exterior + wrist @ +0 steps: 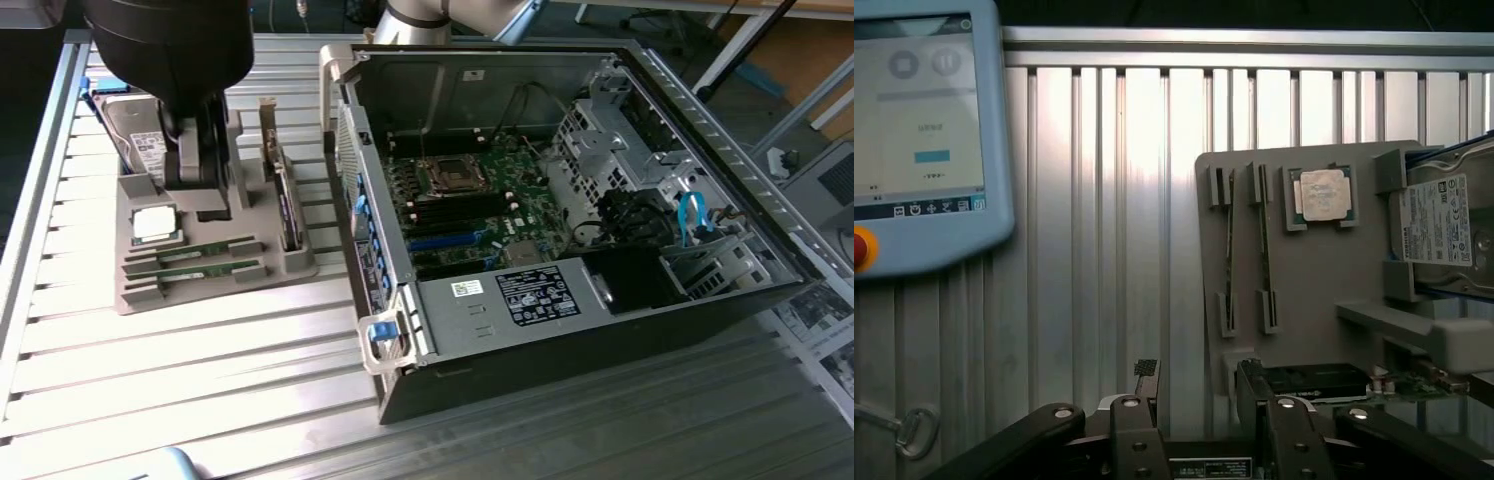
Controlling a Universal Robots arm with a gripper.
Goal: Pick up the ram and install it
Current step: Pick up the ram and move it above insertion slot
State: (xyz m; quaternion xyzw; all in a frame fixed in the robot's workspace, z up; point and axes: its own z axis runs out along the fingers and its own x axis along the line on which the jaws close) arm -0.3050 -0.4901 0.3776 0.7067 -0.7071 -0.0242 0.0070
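Where the wrist view looks out past it, the tool (1199,400) stands with its two dark fingers (1144,395) spread wide and nothing held between them. The ribbed metal tabletop (1104,220) lies beyond it. Farther out, apart from the tool, a gray holder (1304,300) sits on the tabletop. Two thin green sticks of memory rest untouched in its slots, side by side: one ram stick (1229,250) and a second ram stick (1264,250). Just beside them in the same holder is a square silver processor (1322,195), and next to that a hard drive (1444,225) with a white label. A pale blue control pendant (914,130) with a screen is well apart from the holder. In the exterior view the holder (200,290) is at the left of the frame, with the ram sticks (200,252) in its lower part. An open computer case (561,200) takes the centre and right, its green motherboard (467,200) exposed.
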